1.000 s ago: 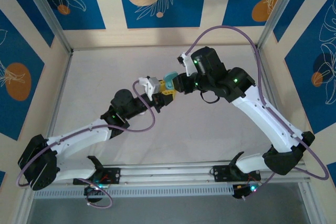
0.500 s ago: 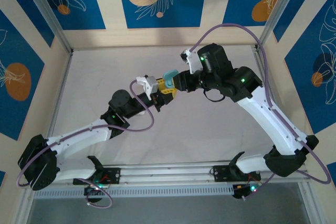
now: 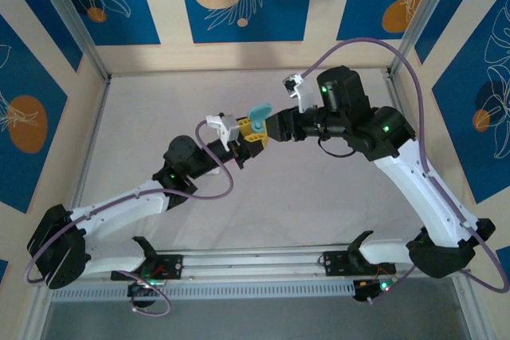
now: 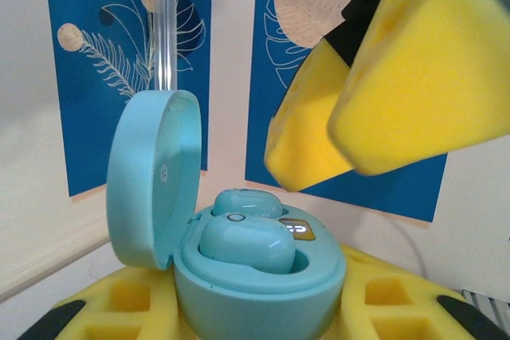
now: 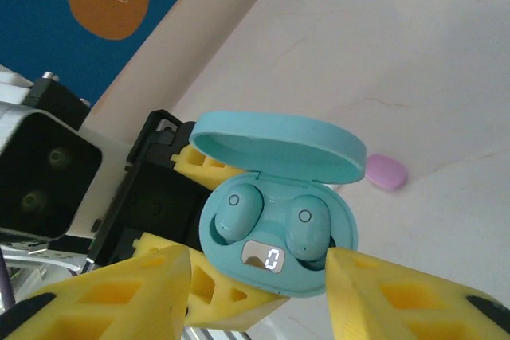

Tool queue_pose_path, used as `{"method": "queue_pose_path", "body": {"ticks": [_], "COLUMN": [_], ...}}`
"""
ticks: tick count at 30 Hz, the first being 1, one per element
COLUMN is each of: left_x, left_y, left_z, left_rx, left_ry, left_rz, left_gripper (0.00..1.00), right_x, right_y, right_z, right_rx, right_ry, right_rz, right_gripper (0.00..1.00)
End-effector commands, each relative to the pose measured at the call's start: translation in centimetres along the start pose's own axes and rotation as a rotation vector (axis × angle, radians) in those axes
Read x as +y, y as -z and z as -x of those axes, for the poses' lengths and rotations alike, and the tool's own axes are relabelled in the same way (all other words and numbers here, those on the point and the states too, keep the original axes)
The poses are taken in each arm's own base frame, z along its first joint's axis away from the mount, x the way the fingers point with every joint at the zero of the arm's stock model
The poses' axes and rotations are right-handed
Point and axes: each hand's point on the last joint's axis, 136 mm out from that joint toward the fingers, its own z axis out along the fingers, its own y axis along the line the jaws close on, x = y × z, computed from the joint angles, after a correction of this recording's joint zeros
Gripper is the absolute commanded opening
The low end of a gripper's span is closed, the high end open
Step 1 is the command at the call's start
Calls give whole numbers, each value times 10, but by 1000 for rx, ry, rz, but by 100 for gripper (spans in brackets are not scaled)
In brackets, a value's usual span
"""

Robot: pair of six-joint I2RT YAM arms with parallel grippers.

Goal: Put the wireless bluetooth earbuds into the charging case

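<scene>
Right wrist view: the right gripper [image 5: 253,254] is seen spread wide and empty along the lower edge. At mid-frame the charging case [image 5: 276,232] is pinched by the left gripper [image 3: 252,133], lid raised, with both light blue earbuds [image 5: 237,209] seated. Insertion is judged done, and pressing the lid squarely shut is called for next.

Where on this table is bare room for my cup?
Bare table lies far left, between the frame post and left arm, and at the middle front, between that and the right arm. Crowded centre: left end effector holds the open blue case beside the right end effector.
</scene>
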Motion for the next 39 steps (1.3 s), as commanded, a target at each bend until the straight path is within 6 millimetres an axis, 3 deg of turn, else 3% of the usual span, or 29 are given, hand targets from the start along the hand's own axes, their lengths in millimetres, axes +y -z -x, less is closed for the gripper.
{"method": "queue_pose_path", "body": {"ticks": [1, 7, 12, 28, 39], "left_x": [-6, -8, -11, -15, -14], "left_y": [-2, -1, 3, 6, 10], "left_z": [25, 24, 22, 14, 11], "left_rx": [-72, -47, -14, 42, 68], "left_ry": [-29, -55, -74, -49, -78], "left_rz": [-16, -25, -36, -53, -39], "left_gripper": [23, 23, 23, 22, 22], "right_x": [8, -6, -23, -22, -25], "right_y": [13, 30, 31, -16, -24], "right_z": [4, 20, 35, 60, 56], "right_rx": [-42, -154, -168, 45, 63], "right_ry": [-19, -66, -203, -303, -311], "right_rz": [46, 8, 34, 169, 168], "right_gripper": [50, 56, 58, 61, 63]}}
